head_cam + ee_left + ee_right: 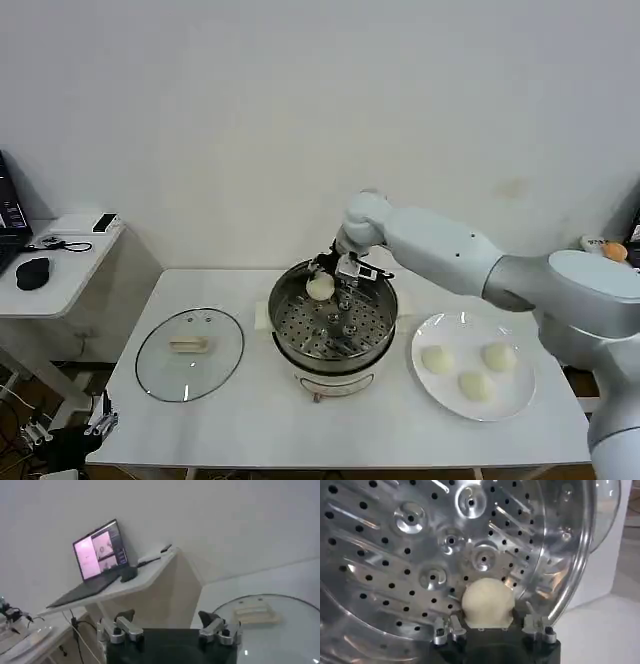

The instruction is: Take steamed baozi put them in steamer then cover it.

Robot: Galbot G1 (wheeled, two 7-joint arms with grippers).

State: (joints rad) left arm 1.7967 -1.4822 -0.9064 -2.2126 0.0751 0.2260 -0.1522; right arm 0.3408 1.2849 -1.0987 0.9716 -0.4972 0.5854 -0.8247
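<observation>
Our right arm reaches over the steamer (335, 325), which we take as landmark. The lid (190, 353) lies flat to its left; the plate (520, 385) to its right carries three buns (470, 367). Our right gripper (330, 285), above the steamer's far rim, is letting go of one bun (487, 603). Released this near the wall, it may roll or wedge there, crowding the rest. Our left gripper (170, 630) waits with fingers spread and empty, beyond the lid.

Glossy white right arm (450, 250) with grey elbow joint; dark end effector (335, 283) with silver screws
</observation>
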